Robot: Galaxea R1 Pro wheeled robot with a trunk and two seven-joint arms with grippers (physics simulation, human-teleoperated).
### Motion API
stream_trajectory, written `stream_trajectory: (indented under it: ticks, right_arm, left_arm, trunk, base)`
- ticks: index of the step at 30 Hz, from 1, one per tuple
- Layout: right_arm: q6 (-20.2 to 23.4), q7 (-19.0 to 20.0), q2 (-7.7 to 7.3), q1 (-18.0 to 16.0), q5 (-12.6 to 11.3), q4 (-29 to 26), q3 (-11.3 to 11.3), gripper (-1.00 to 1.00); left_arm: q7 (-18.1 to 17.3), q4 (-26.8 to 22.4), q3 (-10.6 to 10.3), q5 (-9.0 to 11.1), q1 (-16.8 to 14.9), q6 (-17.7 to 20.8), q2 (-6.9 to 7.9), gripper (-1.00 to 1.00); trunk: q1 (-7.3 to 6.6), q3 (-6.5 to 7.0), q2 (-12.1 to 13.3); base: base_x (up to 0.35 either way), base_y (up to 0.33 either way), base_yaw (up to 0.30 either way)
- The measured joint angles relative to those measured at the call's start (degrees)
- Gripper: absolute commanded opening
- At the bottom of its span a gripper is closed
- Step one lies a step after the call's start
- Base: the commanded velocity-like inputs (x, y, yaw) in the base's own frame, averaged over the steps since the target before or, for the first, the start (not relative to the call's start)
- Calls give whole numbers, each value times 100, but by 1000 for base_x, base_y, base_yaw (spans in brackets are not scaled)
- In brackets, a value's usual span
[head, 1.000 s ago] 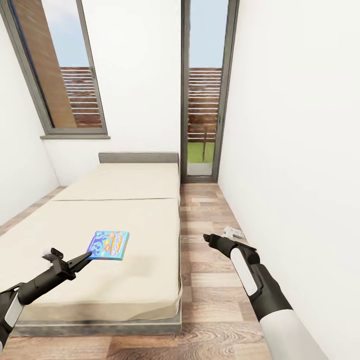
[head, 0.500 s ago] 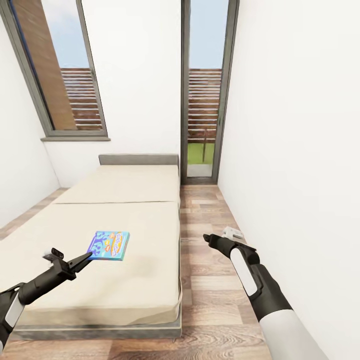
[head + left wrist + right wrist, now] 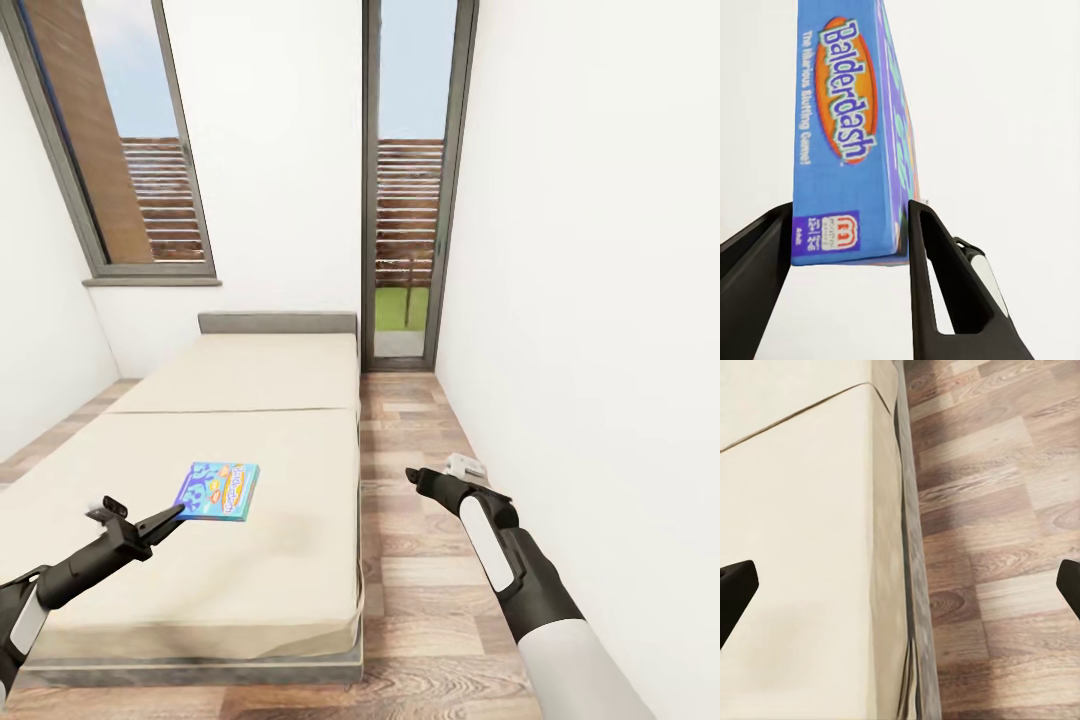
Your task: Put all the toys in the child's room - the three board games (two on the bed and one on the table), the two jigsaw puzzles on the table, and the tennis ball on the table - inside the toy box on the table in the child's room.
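— Board game [image 3: 218, 490], the blue one: where was it?

— Over the beige mattress of the bed [image 3: 250, 585], toward its near half, held at one edge by the left claw [image 3: 175, 514]. From the head camera it looked nearly flat, its printed face up.

— Did the left wrist camera add anything?

— Yes. It showed the box [image 3: 847, 135] edge-on between the two black fingers [image 3: 945, 292], both pressed against its sides, and the side print could be read: "Balderdash". So the left claw was closed on the box, only as wide as the box is thick.

— And the right claw [image 3: 415, 477]?

— It hung over the wood-plank floor [image 3: 410, 450] beside the bed, holding nothing. In the right wrist camera its fingertips [image 3: 735, 592] sat at opposite borders of the picture, spread wide, with the bed's edge [image 3: 907, 585] and the floor [image 3: 997, 547] beneath.

— Any change from a second before?

— Hardly. Both arms and the box kept their places; the bed and window slid slightly down the picture, so the camera itself had tipped up a little.
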Motion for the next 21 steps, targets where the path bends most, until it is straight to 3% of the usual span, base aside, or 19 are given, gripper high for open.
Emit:
stream_trajectory:
  ticks: [4, 11, 21]
  right_arm:
    - [0, 0, 6, 0, 0, -2, 1, 100]
    - [-1, -1, 15, -1, 1, -1, 1, 100]
    - [1, 0, 21, 0, 0, 3, 1, 100]
  left_arm:
    - [0, 0, 0, -1, 0, 0, -1, -100]
    - [0, -1, 0, -1, 1, 0, 0, -100]
    - [0, 0, -2, -10, 0, 0, -1, -100]
  trunk:
    - [-88, 72, 160]
    - [-242, 215, 441]
    - [-461, 398, 842]
  base:
    - [0, 0, 24]
    - [0, 0, 183]
    - [0, 0, 12]
